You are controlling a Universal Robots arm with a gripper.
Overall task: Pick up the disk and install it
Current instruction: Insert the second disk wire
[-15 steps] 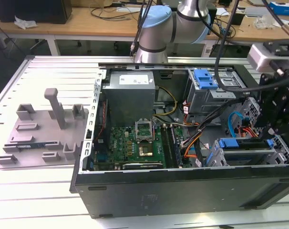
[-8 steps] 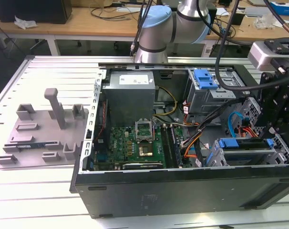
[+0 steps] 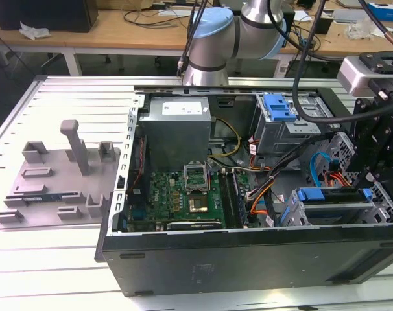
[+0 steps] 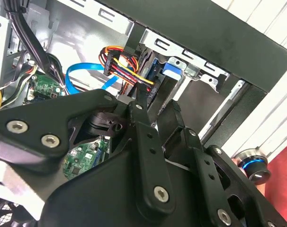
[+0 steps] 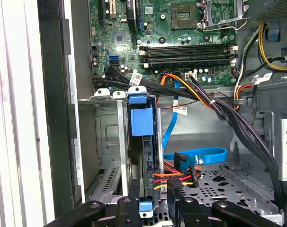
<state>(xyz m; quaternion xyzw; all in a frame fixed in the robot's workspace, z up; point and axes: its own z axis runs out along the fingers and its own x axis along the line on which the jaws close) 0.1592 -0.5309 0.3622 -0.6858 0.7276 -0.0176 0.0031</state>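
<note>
Disk (image 5: 142,156) stands edge-up in the case's drive cage (image 5: 110,142), gripper (image 5: 155,201) poised above with narrowly parted fingers holding nothing, so I judge pressing straight down seats it best.

Open computer case (image 3: 248,259) lying on the counter (image 3: 54,259). Drive cage (image 5: 110,142) standing beside the case wall, the disk (image 5: 142,142) sitting on edge in its slot. Bundled cables (image 5: 214,109) and a blue ribbon cable (image 5: 200,155) crowding the floor alongside. Perforated tray (image 5: 228,184) lying bare further out.
</note>
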